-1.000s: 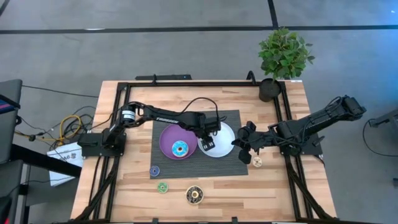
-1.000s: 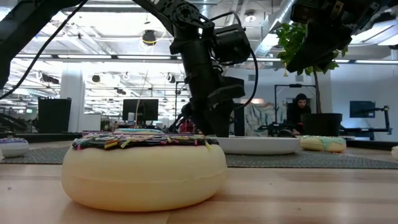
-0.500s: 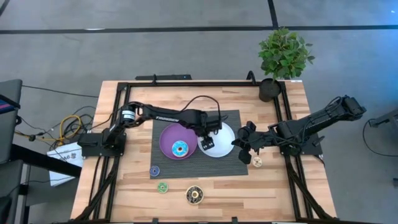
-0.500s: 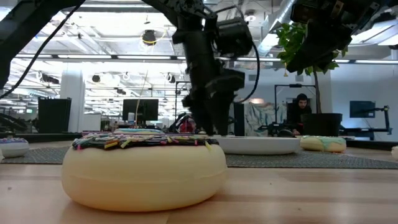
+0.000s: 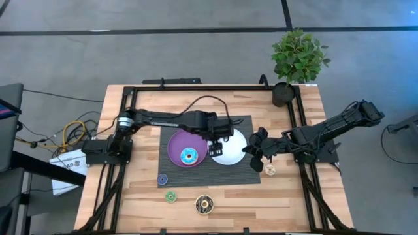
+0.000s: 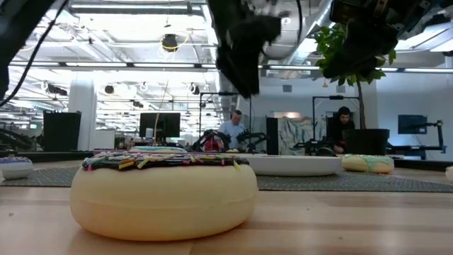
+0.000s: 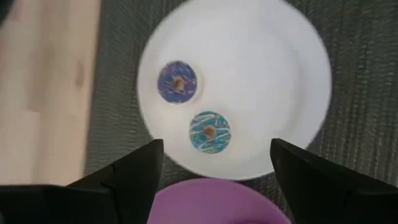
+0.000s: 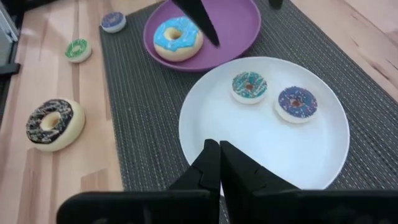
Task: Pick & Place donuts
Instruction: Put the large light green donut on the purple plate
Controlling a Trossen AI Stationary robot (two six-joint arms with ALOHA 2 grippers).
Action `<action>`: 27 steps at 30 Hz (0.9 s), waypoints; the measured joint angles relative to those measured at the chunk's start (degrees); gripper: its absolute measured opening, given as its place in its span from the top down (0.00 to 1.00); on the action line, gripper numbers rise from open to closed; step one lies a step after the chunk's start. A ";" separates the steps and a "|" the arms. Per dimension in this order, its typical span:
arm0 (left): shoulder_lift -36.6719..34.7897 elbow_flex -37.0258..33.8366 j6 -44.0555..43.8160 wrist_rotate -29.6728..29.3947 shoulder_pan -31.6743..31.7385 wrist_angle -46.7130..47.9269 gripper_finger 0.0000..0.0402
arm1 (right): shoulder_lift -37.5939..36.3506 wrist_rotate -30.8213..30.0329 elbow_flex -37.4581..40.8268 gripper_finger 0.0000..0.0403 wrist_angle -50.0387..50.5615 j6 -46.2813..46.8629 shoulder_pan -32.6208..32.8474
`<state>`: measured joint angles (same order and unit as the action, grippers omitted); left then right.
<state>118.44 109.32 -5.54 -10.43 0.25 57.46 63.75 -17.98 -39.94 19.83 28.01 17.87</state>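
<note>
1. Left pincer [image 7: 211, 171]: fingers spread wide apart, holding nothing, touching nothing. It hangs above the near rim of the white plate [image 5: 235, 151], by the edge of the purple plate [image 5: 176, 147].
2. Right pincer [image 8: 219, 163]: fingers pressed together, empty, hovering over the mat's right edge just beside the white plate.
3. White plate: 2 small donuts, apart from each other. One cyan-iced donut [image 8: 249, 86], one purple-blue donut [image 8: 296, 103]. Both sit off-centre, on the plate's left-arm side.
4. Purple plate, touching or nearly touching the white plate on the dark mat [image 5: 245, 175]: 1 larger blue-iced donut [image 5: 189, 156] near its middle.
5. Still loose on the counter [image 5: 130, 202]:
   - small purple donut [image 5: 162, 178] and green donut [image 5: 170, 196], front left, near each other;
   - big dark-brown sprinkled donut [image 5: 204, 205] at front centre, fills the low view;
   - cream donut [image 5: 270, 170] just off the mat, beside the right arm.
6. Potted plant [image 5: 297, 59] at the counter's far right corner.
</note>
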 joint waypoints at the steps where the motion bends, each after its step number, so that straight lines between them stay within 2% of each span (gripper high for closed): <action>1: -1.49 -1.21 0.34 -0.49 -0.20 -1.31 0.29 | 0.00 0.00 0.00 1.00 -0.06 0.02 0.00; 6: -10.61 -13.09 1.32 1.25 -0.14 -11.69 0.32 | 0.00 -0.14 0.00 1.00 -1.48 0.01 0.00; 13: -29.31 -39.12 -2.15 7.91 -0.17 -31.16 0.36 | 0.31 -5.05 0.00 1.00 -5.42 2.37 -1.08; 18: -45.75 -56.88 -6.20 8.37 -0.09 -43.96 0.36 | 0.31 -6.63 0.00 1.00 -11.55 2.48 -3.49; 24: -65.30 -71.14 -8.72 8.31 -0.15 -46.47 0.36 | 0.31 -9.24 0.00 1.00 -18.52 4.96 -7.84; 27: -73.97 -76.10 -8.76 8.64 -0.26 -45.90 0.36 | 0.31 -9.20 -1.20 1.00 -17.80 5.02 -10.34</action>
<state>44.47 33.22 -14.31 -1.78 -0.01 11.56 64.05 -27.18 -41.14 2.03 33.03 7.53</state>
